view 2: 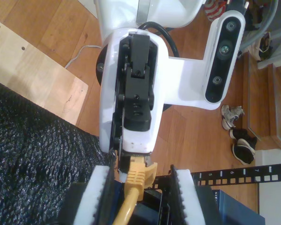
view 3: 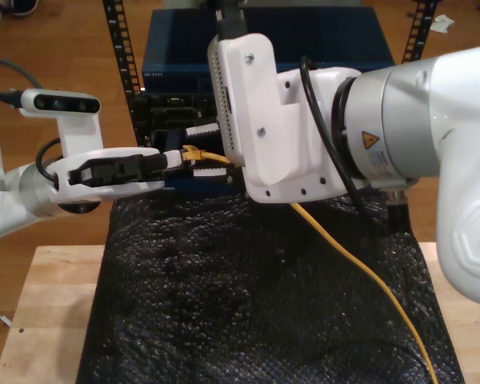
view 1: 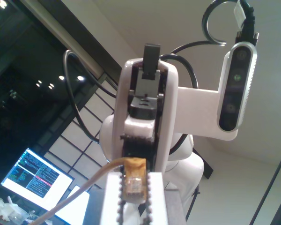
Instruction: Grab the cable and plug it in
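The black mat [view 3: 248, 296] lies before the rack [view 3: 264, 48], probably as padding. Across the rack's front the cable [view 3: 360, 272] is stretched between both claws, seemingly so the grip can be reset. My second gripper [view 2: 136, 197] is partly open, with gaps either side of the cord. My first gripper [view 1: 133, 197] is closed on the plug [view 1: 133, 180], which is pointed toward the exterior view's left, sideways to the ports
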Available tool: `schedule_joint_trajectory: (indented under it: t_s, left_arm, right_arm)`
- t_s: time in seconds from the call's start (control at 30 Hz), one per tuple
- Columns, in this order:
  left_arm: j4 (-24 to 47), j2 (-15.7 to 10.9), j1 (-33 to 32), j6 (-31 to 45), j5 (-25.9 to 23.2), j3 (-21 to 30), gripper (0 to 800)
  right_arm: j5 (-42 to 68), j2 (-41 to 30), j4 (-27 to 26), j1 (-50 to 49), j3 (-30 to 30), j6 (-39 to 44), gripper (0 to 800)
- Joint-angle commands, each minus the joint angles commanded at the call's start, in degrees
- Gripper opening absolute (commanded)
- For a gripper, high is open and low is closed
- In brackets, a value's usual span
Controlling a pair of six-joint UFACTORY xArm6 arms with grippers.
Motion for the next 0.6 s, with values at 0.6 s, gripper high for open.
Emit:
schedule_joint_trajectory:
  t_s: [0.6]
  left_arm:
    - [0.1, 0.6, -0.1, 0.0, 0.3, 0.1, 34]
  right_arm:
    - [0.1, -0.1, 0.0, 0.4, 0.1, 0.0, 220]
